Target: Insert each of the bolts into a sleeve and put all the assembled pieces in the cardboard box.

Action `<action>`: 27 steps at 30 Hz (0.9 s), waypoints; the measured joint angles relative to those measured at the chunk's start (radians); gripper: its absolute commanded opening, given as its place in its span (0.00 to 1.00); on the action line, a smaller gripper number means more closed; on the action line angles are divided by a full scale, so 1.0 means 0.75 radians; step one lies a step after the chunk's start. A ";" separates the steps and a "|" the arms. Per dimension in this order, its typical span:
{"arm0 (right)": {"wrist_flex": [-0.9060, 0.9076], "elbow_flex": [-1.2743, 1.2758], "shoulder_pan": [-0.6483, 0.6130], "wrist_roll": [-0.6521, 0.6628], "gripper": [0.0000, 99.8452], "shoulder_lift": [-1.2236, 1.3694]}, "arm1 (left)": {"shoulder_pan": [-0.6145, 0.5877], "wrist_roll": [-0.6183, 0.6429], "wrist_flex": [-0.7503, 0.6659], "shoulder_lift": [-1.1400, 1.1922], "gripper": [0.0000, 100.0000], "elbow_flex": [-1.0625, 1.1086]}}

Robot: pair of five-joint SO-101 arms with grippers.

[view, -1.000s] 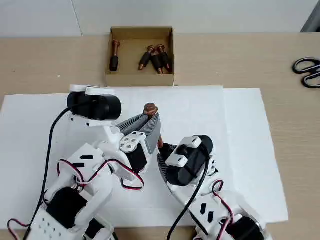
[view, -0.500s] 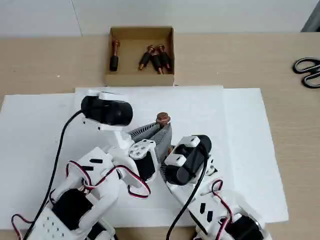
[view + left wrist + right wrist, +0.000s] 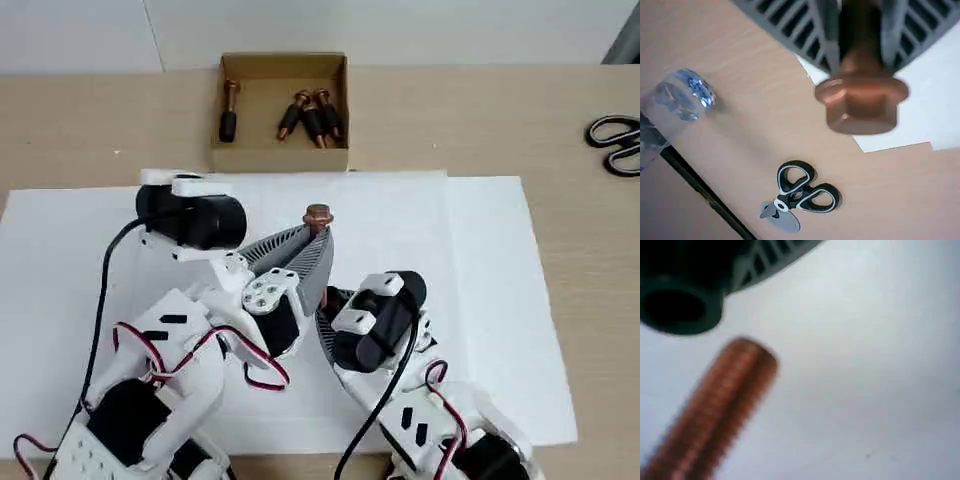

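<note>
Bolt (image 3: 860,97) shank hidden between fingers (image 3: 790,20).

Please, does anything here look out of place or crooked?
The threaded tip of the bolt lies beside the opening of the sleeve, not in line with it. The left end effector grips the bolt just under its head.

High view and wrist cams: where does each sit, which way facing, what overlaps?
High view: fixed above the wooden table, looking down on both arms, white paper sheet, brown cardboard box, black-handled scissors.
Left wrist view: on the left wrist, looking past the left gripper, shut on the copper hex-head bolt, to table and scissors; grey ribbed fingers show.
Right wrist view: on the right wrist, facing the sheet; right gripper holds the black tubular sleeve, bolt's thread beside it.
Shared: bolt in all three; scissors in high and left wrist.
</note>
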 measured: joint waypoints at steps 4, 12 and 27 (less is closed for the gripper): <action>0.000 0.000 0.000 0.000 0.00 0.000 | 0.000 0.000 0.000 0.000 0.00 0.000; 0.000 0.000 -0.035 0.000 0.00 0.000 | 0.000 0.000 -0.078 0.000 0.00 0.092; 0.000 0.000 -0.061 0.000 0.00 0.000 | -0.010 0.000 -0.162 -0.002 0.00 0.205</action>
